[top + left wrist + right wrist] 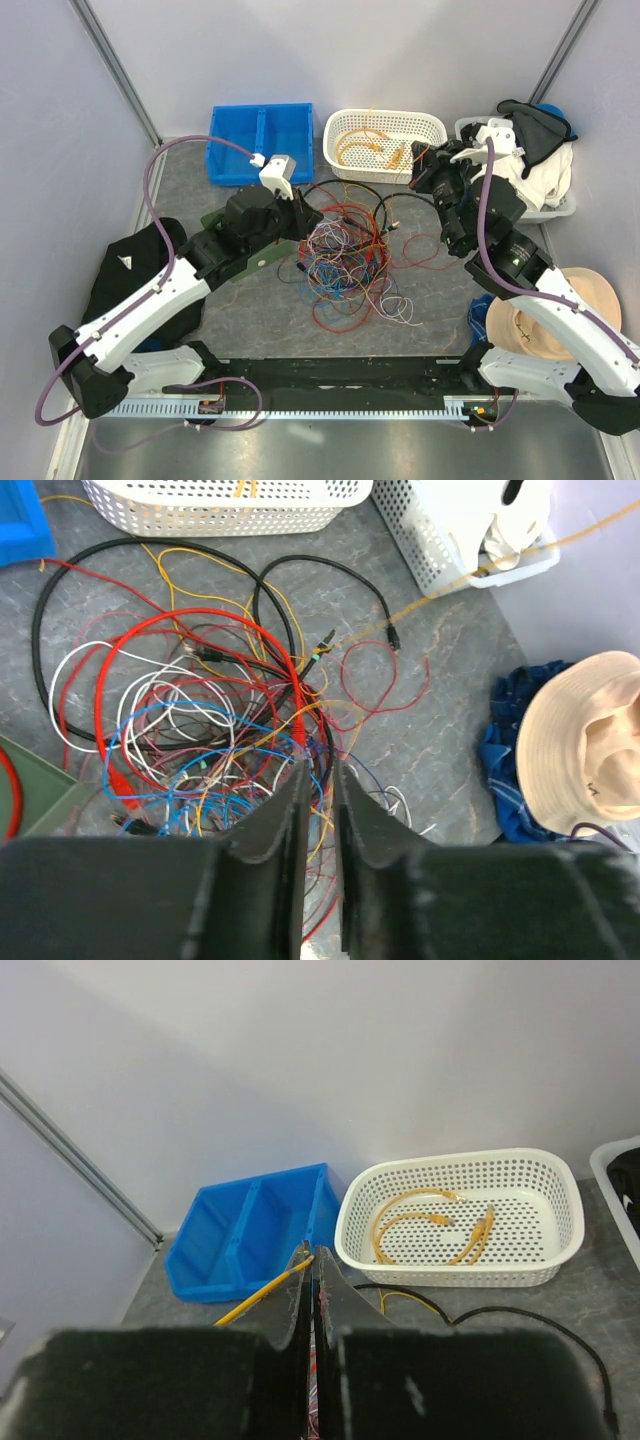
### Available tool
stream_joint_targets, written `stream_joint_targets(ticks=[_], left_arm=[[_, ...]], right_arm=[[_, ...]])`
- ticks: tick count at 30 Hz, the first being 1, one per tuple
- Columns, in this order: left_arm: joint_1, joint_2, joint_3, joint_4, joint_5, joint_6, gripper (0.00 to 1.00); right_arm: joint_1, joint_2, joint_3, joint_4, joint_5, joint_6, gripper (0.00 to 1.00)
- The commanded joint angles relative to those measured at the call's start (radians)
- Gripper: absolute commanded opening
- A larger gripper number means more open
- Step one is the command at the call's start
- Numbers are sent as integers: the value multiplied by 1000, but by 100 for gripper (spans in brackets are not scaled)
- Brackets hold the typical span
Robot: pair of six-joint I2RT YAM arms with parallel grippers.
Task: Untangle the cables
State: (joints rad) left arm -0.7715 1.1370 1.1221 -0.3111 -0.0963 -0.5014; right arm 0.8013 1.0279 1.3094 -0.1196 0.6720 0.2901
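At table centre, top view: seeing the cables (345,265) lying in one tangled heap, with red, blue, white, orange and purple loops crossing one another and black loops spreading out toward 12 o'clock. Noting the left gripper (318,778) reaching in at the heap's 10 o'clock edge. From its wrist view, logging the fingers (270,830) as standing slightly apart, a narrow slit between them, tips pointing only slightly down over red and blue strands. Not managing to tell whether any strand is touching them. Noting the right gripper (311,1260) hanging at 2 o'clock of the heap, near the white basket (385,113). Recording its fingers as pressed together and pinching a yellow cable (262,1300) right at the tips. Tracing that yellow cable in the left wrist view as running taut from the heap's middle out toward 2 o'clock. Seeing more yellow cable (483,1230) coiling inside the white basket, sitting at 12 o'clock of the heap. Marking the blue bin (262,130) just beside that basket, at 11 o'clock of the heap. Marking a second white basket (430,530) at 2 o'clock. Marking a tan hat (585,740) touching a blue cloth (500,770) at 4 o'clock, well apart from the wires.
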Motion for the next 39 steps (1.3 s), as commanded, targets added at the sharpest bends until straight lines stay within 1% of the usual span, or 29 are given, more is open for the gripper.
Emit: stream_joint_targets(ticks=[1,2,4,5,6,7,8,9,10,11,12,14,15,16,18,19,22,29,31,34,35,37,38,39], left_arm=[[5,-62,-34,104,12,-51,8],[5,-63,-42,104,9,-54,6],[8,-69,-62,106,9,-63,6],[6,-71,-71,113,15,-66,10],[6,-75,-80,127,24,-66,19],[6,-85,-106,145,36,-63,42],[6,-89,-125,165,59,-65,52],[6,-95,-142,220,70,-66,61],[6,-108,-184,257,87,-69,73],[6,-115,-211,306,134,-65,77],[6,-124,-275,436,153,-63,79],[5,-154,-362,622,194,-60,86],[3,-157,-454,834,204,-60,87],[0,-157,-494,931,207,-55,99],[-11,-120,-556,1088,216,-43,100],[-14,-100,-556,1154,222,-34,100],[-23,-43,-535,1211,241,-32,100],[-35,-22,-547,1296,227,-38,100],[-35,-29,-541,1267,222,-54,100],[-37,-61,-530,1106,185,-95,98],[-37,-78,-535,1016,147,-110,97],[-37,-141,-577,942,106,-176,95],[-37,-166,-619,911,57,-205,94],[-37,-189,-639,846,44,-257,93]], right_arm=[[3,34,100,-74,29,-17,0],[3,37,112,-80,28,-20,0],[3,56,160,-87,32,-26,0],[3,66,180,-89,34,-31,0],[3,75,227,-89,32,-41,0],[1,93,253,-92,34,-49,0],[3,104,284,-91,32,-57,0],[1,116,350,-91,32,-74,0],[3,147,388,-97,35,-84,0],[3,165,427,-107,29,-88,0],[3,184,508,-123,21,-94,0],[3,233,574,-173,9,-88,0],[3,244,620,-186,-5,-85,0],[3,257,637,-207,-11,-68,0],[3,264,660,-221,-34,-49,0],[3,267,663,-239,-43,-30,0],[3,258,645,-262,-55,-6,0],[3,201,461,-235,-38,14,0],[3,202,444,-223,-17,8,0],[-13,241,442,-212,11,-16,0],[-28,254,445,-209,-5,-16,0],[-117,303,452,-207,-49,27,0],[-190,323,465,-204,-101,47,0],[-220,366,473,-195,-118,79,0]])
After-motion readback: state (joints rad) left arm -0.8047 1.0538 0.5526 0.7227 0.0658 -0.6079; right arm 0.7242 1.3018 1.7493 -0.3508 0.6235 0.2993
